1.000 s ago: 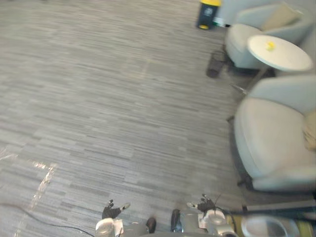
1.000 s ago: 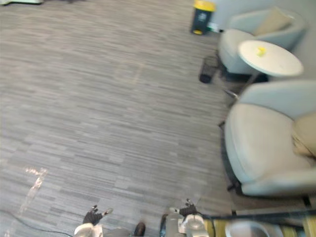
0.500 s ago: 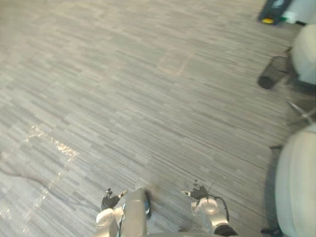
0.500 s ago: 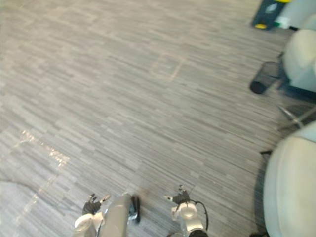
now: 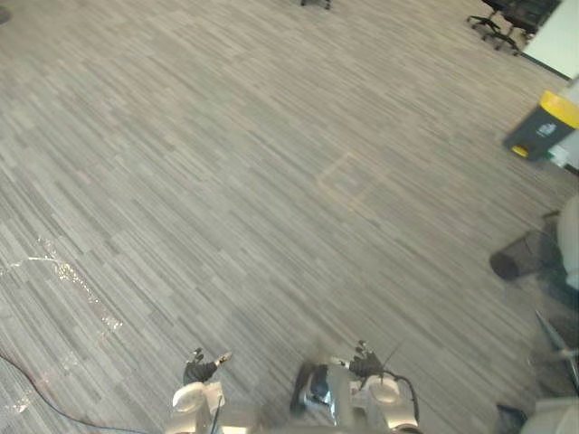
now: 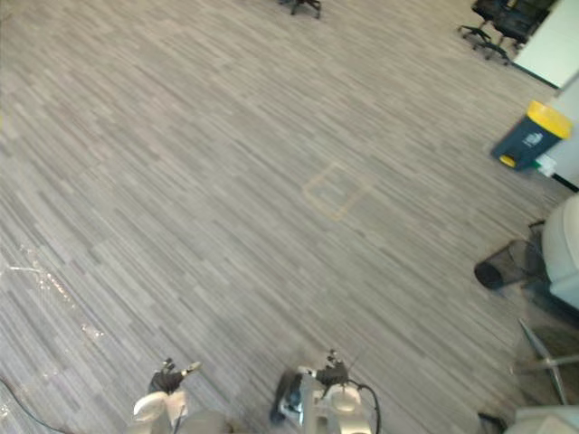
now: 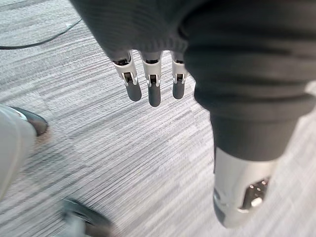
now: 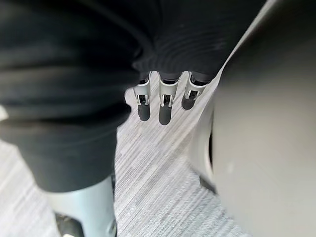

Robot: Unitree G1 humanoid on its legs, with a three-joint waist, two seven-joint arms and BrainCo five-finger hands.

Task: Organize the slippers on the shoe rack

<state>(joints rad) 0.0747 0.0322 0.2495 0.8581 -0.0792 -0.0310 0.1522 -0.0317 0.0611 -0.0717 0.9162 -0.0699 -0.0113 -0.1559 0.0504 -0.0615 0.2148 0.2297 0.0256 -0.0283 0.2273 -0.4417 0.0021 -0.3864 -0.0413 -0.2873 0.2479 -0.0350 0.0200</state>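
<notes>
My left hand (image 5: 201, 369) hangs low at the bottom of the eye views, over grey striped carpet. In the left wrist view its fingers (image 7: 150, 90) point straight down, relaxed, with nothing between them and the thumb. My right hand (image 5: 366, 363) hangs a little to the right of it, also above bare carpet. In the right wrist view its fingers (image 8: 163, 104) are straight and empty.
A dark bin with a yellow lid (image 5: 543, 127) stands at the far right, and a black mesh wastebasket (image 5: 516, 259) stands upright nearer. Black office chairs (image 5: 507, 14) stand at the back right. A taped square (image 5: 348, 181) marks the wide carpet ahead.
The camera has swung left: the armchairs and round table have slid out at the right, and open carpet and the office chairs came in. Both hands still hang open.
</notes>
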